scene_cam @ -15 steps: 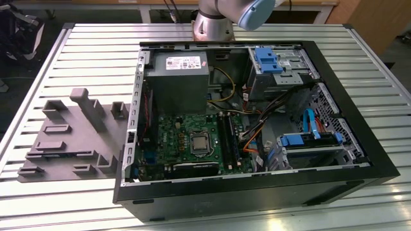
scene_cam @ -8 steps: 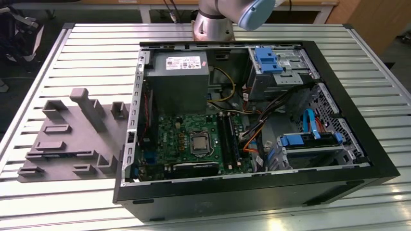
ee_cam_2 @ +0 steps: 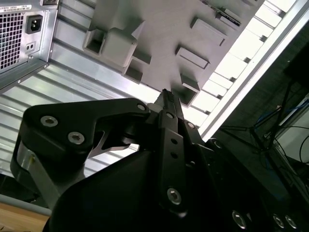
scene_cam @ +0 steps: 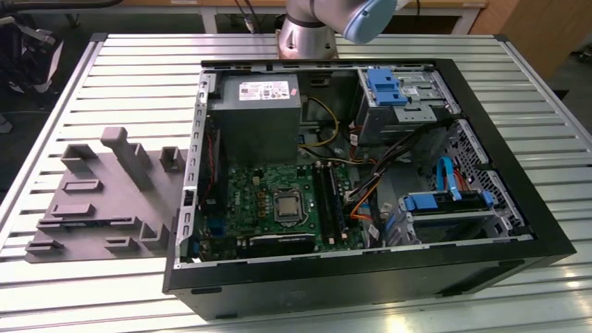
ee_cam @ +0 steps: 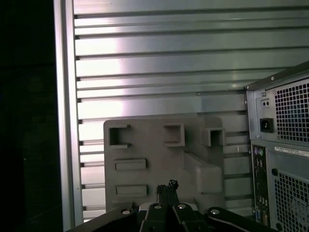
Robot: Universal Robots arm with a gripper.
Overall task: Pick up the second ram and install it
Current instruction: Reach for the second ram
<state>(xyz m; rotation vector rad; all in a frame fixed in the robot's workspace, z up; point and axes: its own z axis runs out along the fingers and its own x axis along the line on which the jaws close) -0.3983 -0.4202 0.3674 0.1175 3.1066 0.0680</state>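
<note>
Slatted alu table (scene_cam: 111,291) carries everything. Dark floor lies past its edge on the exterior view's left, and wood furniture and cables (scene_cam: 28,41) stand at the room's far side.

Nearest is the black side wall of the open PC case (scene_cam: 370,281). Just beside the case, on the exterior view's left, lies a grey moulded tray (scene_cam: 93,201) w/ raised holders and slots.

Inside the case, near to far:
- green motherboard (scene_cam: 263,191) w/ long black slots (scene_cam: 328,194) toward the exterior view's right
- orange and blue wiring (scene_cam: 365,201)
- grey PSU (scene_cam: 259,118) and blue drive cages (scene_cam: 389,87)

Second ram: looks to be in the tray. A thin dark stick sits in the tray's long holder.

At the far edge the arm (scene_cam: 315,28) is cropped by the frame. In both wrist views the gripper (ee_cam_2: 166,96) (ee_cam: 167,186) hangs above the table by the tray's far end, near the case's rear panel (ee_cam: 285,145). Its tips are closed against each other. Its black body hides much of the table in the second wrist view.
</note>
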